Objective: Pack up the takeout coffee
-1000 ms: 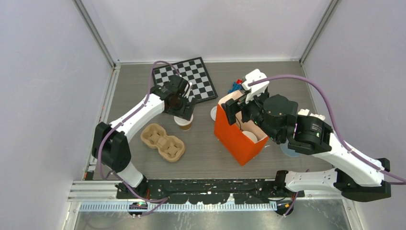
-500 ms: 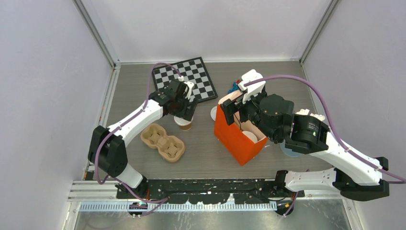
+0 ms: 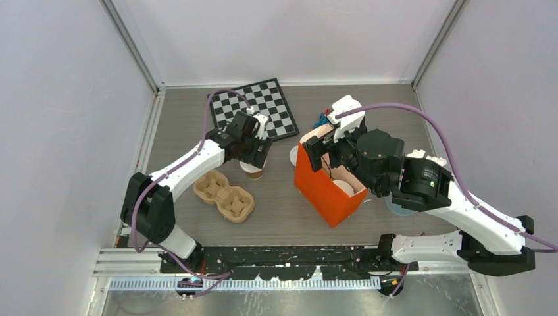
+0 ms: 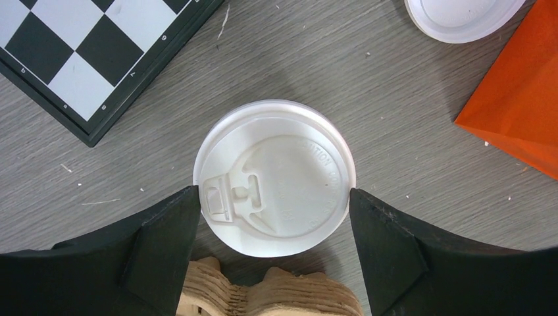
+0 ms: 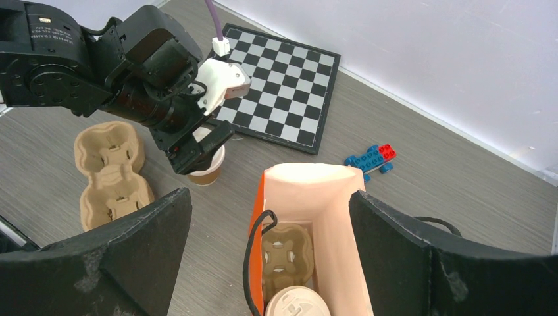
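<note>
Currently the orange bag (image 3: 327, 191) stands under your right gripper (image 5: 270, 195), which is spread wide and empty. Inside sit a pulp tray (image 5: 284, 253) and one lidded coffee cup (image 5: 297, 304). Your left gripper (image 4: 271, 196) straddles a second cup (image 3: 254, 173) on the table (image 3: 283, 220), jaws spread just beside its lid (image 4: 276, 164).

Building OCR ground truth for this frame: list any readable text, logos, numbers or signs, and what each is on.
"CAUTION": embossed on the white coffee cup lid; the letters after it are too faint to read.
Chessboard border: tiny white coordinate marks, too small to read.
Left arm housing: small white print, blurred.
Orange bag, pulp tray: no text seen.
</note>
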Robot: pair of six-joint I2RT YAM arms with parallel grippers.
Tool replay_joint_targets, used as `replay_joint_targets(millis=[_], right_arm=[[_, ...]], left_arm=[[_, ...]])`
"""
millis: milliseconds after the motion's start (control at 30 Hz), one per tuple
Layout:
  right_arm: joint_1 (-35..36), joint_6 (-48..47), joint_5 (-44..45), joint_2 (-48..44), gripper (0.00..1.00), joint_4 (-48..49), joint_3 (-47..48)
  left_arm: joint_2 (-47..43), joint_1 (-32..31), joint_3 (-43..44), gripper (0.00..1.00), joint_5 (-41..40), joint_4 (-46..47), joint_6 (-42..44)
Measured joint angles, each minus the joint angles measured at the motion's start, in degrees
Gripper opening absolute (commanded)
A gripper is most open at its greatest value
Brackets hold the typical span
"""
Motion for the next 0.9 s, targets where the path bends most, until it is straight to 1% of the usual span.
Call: replay_joint_targets(millis=[133, 233, 400, 533, 633, 700, 900], right_arm=[[0.0, 0.0, 0.0, 0.0, 0.93, 0.0, 0.0], [0.0, 0.0, 0.0, 0.0, 0.93, 0.0, 0.0], [0.0, 0.0, 0.0, 0.0, 0.93, 0.0, 0.0], [0.0, 0.0, 0.0, 0.0, 0.93, 0.0, 0.0], [0.0, 0.0, 0.1, 0.0, 0.93, 0.0, 0.0], [0.0, 0.9, 0.5, 0.0, 0.93, 0.0, 0.0], [0.0, 10.3, 4.7, -0.2, 0.88, -2.8, 0.0]], left_arm=[[0.0, -0.1, 0.0, 0.85, 0.2, 0.4, 0.0], [0.0, -0.1, 0.0, 0.87, 0.5, 0.7, 0.0], [0.0, -0.1, 0.0, 0.86, 0.6, 0.7, 0.0], [0.0, -0.1, 0.0, 0.82, 0.6, 0.7, 0.0], [0.0, -0.1, 0.0, 0.75, 0.7, 0.8, 0.0], [0.0, -0.1, 0.0, 0.73, 1.0, 0.8, 0.2], [0.0, -0.2, 0.0, 0.62, 1.5, 0.9, 0.6]])
